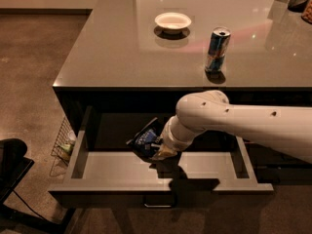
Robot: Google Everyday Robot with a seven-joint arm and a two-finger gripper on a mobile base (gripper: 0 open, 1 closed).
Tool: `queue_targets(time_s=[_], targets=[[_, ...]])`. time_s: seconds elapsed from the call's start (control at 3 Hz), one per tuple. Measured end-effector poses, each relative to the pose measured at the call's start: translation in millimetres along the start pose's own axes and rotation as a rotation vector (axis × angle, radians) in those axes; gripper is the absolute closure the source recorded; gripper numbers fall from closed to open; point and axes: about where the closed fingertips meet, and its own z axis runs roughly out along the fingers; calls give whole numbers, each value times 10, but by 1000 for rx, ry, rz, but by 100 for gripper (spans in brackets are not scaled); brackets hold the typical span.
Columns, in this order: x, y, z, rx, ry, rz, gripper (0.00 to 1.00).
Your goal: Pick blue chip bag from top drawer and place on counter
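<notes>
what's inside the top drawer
The blue chip bag is in the top drawer, near its middle, with the gripper at the bag's right side. The arm hides the drawer floor beneath it.

The scene is taken in by a single camera set high in front of the counter, tilted steeply downward and faced across its top toward the far edge. The open top drawer is framed at the lower middle, fairly near. The arm is seen entering from the right edge at close range, and the gripper is placed inside the drawer, against the blue chip bag.
</notes>
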Motion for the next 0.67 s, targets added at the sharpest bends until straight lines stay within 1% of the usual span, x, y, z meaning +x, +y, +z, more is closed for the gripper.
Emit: queue_targets(time_s=[0.33, 0.67], targets=[[-187, 143, -84, 11, -53, -11, 89], [-421, 173, -541, 35, -138, -21, 100]])
